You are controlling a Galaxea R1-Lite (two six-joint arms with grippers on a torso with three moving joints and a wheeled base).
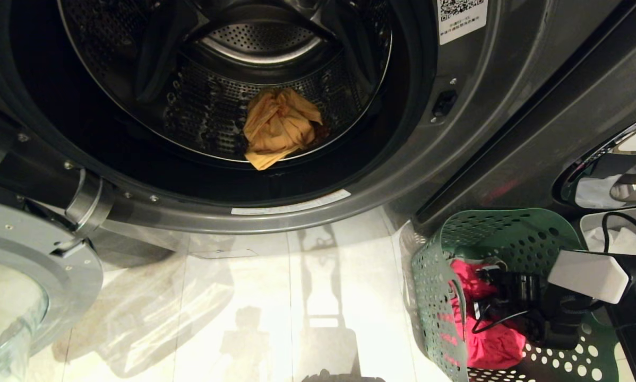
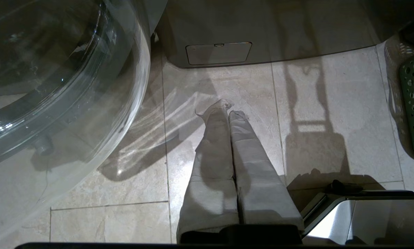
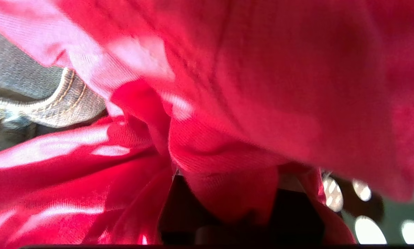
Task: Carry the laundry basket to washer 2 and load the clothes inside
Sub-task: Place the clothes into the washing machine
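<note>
Robot's right gripper (image 1: 488, 289) is reaching into the green laundry basket (image 1: 435, 297) beside the washer (image 1: 456, 132), buried in a red garment (image 3: 227, 103); its finger state cannot be told. Left gripper (image 2: 229, 110) is hanging closed, empty. Orange cloth (image 1: 278, 127) is lying in the drum. Next, lifting red fabric toward the drum.

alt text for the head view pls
The robot's right tool reaches into a green perforated plastic laundry basket on the tiled floor, down among a crumpled red garment. Left of it, a grey front-loading washer stands open, with a crumpled orange cloth in its drum.
</note>
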